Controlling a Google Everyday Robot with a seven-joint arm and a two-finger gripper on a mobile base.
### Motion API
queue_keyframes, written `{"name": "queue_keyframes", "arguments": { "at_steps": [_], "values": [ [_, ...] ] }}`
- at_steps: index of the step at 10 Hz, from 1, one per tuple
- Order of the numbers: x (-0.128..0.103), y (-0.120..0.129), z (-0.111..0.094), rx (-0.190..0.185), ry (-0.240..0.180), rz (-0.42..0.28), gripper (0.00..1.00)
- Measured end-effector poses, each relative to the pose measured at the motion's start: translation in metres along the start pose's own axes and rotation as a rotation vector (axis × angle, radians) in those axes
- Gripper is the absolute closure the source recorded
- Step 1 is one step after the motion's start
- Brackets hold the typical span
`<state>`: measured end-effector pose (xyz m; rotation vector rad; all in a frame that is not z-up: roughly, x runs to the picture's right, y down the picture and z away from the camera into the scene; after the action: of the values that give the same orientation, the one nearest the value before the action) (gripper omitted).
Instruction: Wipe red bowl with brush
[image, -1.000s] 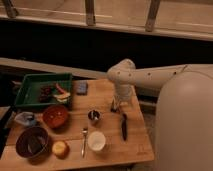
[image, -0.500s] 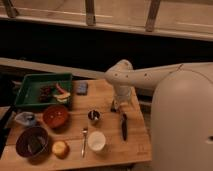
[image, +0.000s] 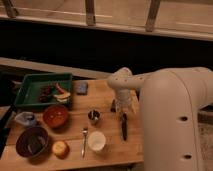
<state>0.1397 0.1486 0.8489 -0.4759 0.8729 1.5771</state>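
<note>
Camera view, right of centre: the pincer (image: 116, 105), spread apart and empty, is seen just above the brush (image: 124, 129) on the desk (image: 113, 151); its handle should be clamped squarely before the red bowl (image: 55, 116), centre left, is approached.

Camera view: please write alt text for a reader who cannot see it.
A white robot arm holds its open gripper low over a wooden table, just behind a black brush lying flat. Left of them: a red bowl, a dark bowl, a spoon, a white cup and a green tray.
</note>
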Motion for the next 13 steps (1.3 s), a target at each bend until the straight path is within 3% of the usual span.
{"name": "queue_keyframes", "arguments": {
  "at_steps": [2,3,8,9,13],
  "values": [
    [0.002,-0.004,0.016,-0.039,0.053,0.026,0.36],
    [0.003,-0.005,0.021,-0.062,0.068,0.034,0.42],
    [0.011,-0.004,0.031,-0.134,0.093,0.029,0.94],
    [0.012,-0.003,0.032,-0.144,0.094,0.027,0.99],
    [0.011,-0.001,0.029,-0.158,0.082,0.019,1.0]
  ]
}}
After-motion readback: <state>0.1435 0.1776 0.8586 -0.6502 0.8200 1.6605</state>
